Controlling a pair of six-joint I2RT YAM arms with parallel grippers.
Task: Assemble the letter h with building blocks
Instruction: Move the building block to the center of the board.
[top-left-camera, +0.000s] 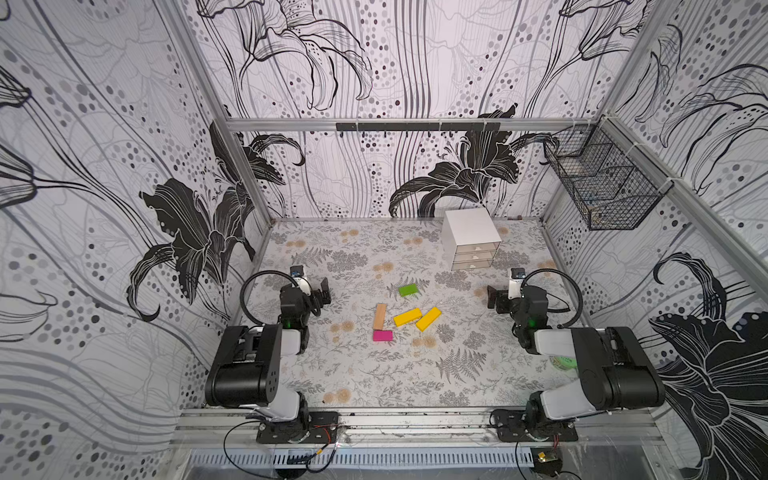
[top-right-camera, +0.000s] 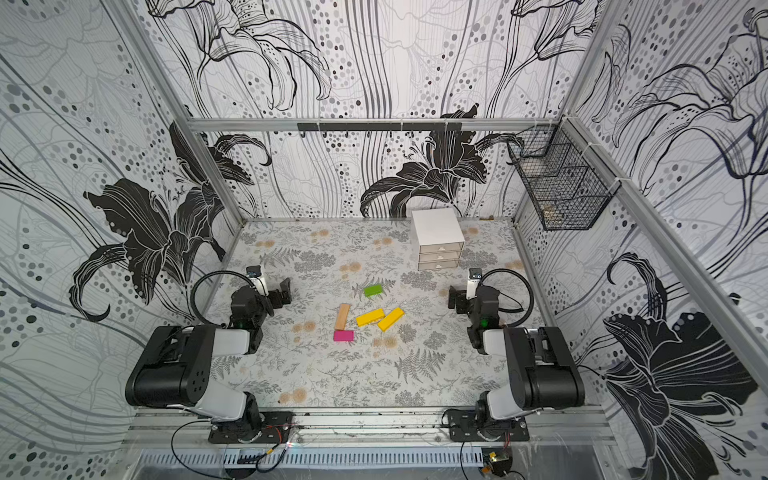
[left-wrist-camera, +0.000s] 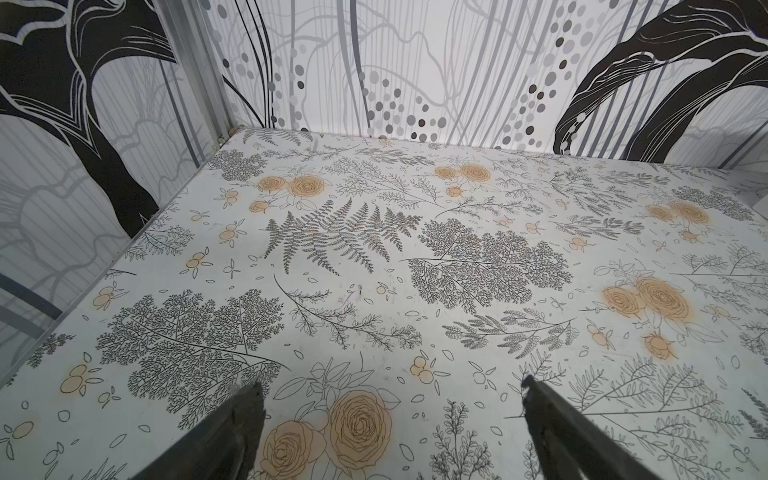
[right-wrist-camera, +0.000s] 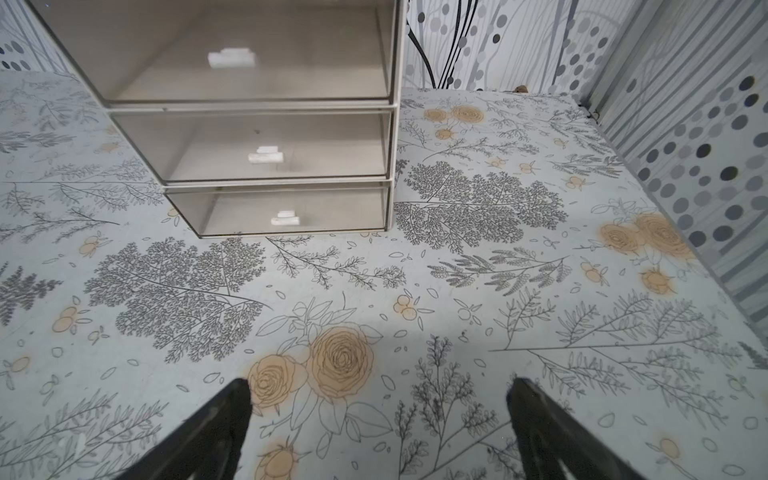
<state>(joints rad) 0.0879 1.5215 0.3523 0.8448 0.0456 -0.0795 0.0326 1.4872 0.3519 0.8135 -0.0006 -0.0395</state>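
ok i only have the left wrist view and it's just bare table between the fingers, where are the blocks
observer: All five lie in the middle of the table, outside your frame. In a top view they are the tan block, pink block, green block, inner yellow block and outer yellow block.
operator: any of the h built yet
observer: No, they lie scattered at odd angles and form no letter.
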